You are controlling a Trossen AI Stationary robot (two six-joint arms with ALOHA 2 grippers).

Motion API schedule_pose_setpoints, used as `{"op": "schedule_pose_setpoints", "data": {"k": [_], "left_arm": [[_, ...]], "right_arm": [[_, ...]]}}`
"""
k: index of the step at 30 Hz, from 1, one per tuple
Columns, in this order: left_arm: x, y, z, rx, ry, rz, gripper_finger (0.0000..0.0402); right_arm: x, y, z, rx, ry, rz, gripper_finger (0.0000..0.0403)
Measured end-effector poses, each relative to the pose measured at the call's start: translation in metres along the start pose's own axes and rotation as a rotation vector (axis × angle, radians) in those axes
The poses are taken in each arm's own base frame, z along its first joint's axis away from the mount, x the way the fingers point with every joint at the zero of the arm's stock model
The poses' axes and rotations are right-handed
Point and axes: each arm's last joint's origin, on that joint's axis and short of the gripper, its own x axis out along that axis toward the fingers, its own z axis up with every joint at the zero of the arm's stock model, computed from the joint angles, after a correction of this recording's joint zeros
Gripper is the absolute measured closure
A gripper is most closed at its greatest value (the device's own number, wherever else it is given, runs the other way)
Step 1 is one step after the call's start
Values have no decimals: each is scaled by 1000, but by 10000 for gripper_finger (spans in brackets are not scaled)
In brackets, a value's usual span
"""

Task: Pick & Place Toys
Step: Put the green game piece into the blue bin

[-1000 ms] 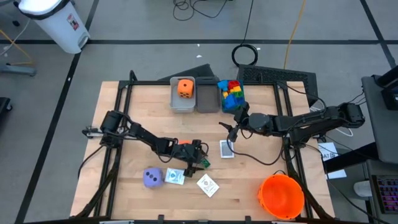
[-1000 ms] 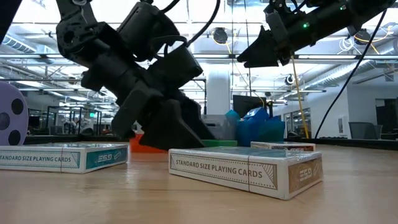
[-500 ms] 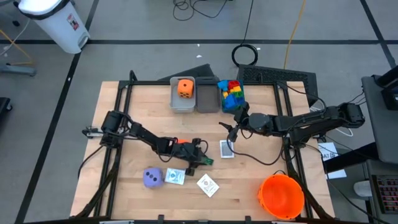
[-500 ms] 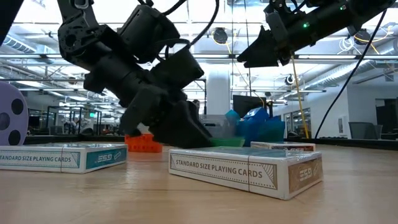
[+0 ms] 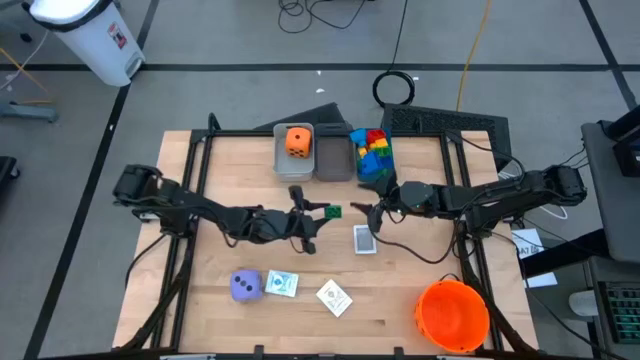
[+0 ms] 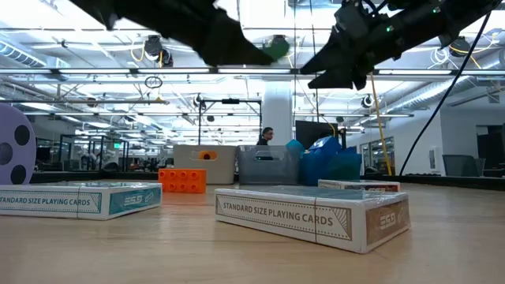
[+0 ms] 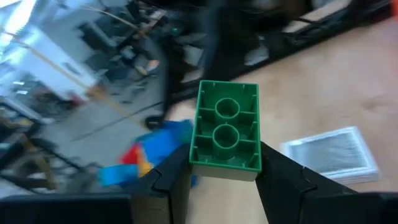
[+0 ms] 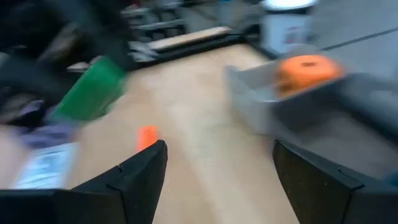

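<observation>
Green block (image 7: 227, 129) pinched in left gripper (image 7: 217, 177), its hollow underside plain only wrist-side; right gripper (image 8: 214, 168) spread.

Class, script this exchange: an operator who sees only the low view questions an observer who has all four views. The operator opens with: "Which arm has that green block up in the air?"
Observer: The left gripper. Its wrist view shows the green block clamped between both fingers.
Operator: Is the other gripper carrying anything?
Observer: No. The right gripper is open, with nothing between its fingers.
Operator: Is anything large outside my view?
Observer: Yes. The high view shows an orange bucket near the table corner on the right arm's side, at the end opposite the bins.
</observation>
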Motion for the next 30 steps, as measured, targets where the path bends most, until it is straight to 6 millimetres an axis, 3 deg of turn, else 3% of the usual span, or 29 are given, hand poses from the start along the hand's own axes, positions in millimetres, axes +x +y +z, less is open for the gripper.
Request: {"op": "schedule_pose_setpoints", "data": {"k": [3,7,13,20,25,30], "left_arm": [[-11,8,9,38,-4,12,250],[-16,3,9,67,22,15,242],[-16,-7,6,118,45,-1,242],[-17,-7,7,115,50,9,250],[-17,-8,5,124,61,4,232],[-17,-8,5,124,61,4,249]], "right_arm": [[0,5,3,35,-11,133,122],[0,14,9,68,-74,250,122],[17,29,-2,83,-114,299,122],[36,35,-10,104,-168,387,122],[44,39,-10,149,-151,410,121],[53,42,-11,189,-130,409,126]]}}
